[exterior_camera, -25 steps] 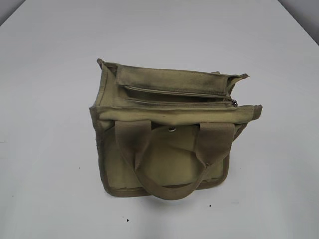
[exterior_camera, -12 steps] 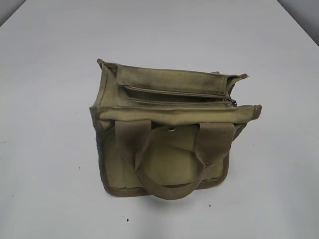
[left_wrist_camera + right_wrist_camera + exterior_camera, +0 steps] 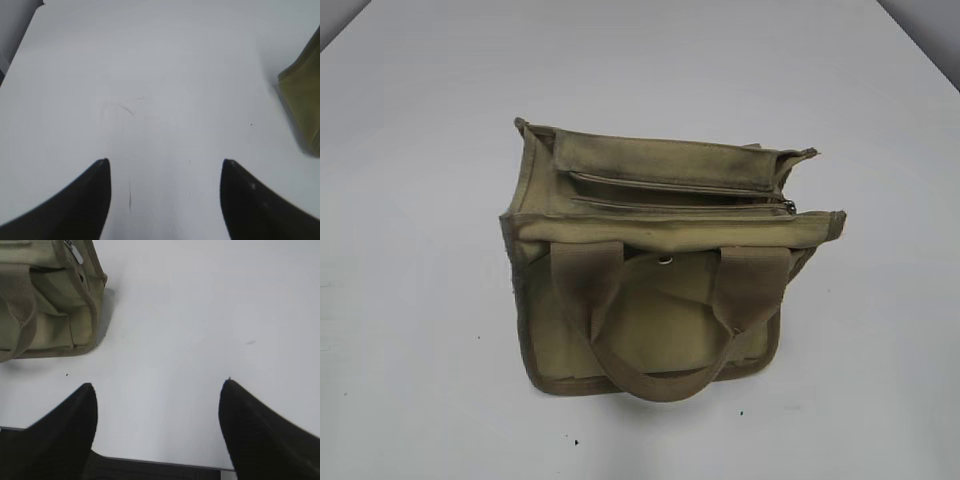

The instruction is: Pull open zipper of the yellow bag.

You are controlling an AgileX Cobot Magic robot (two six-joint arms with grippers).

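The left gripper (image 3: 164, 165) hangs over bare white tabletop (image 3: 150, 75) with its two dark fingers spread wide and nothing between them; ahead of it the surface runs clear to the far table edge at the upper left, and only a corner of the small boxy olive-yellow canvas bag (image 3: 305, 105) shows off to its right, well apart from the fingertips. The right gripper (image 3: 159, 385) is likewise spread and holds nothing, poised just past the near table edge, with open white surface ahead and to its right. The bag (image 3: 50, 300) sits ahead and to the left of this gripper, apart from it, one wide khaki webbing handle (image 3: 17, 315) draped down its side. In the exterior view the bag (image 3: 660, 330) stands mid-table, and the long olive-khaki zipper (image 3: 680, 207) runs across its top, closed, its small silver pull tab (image 3: 788, 207) at the right end. What is inside the bag cannot be seen.
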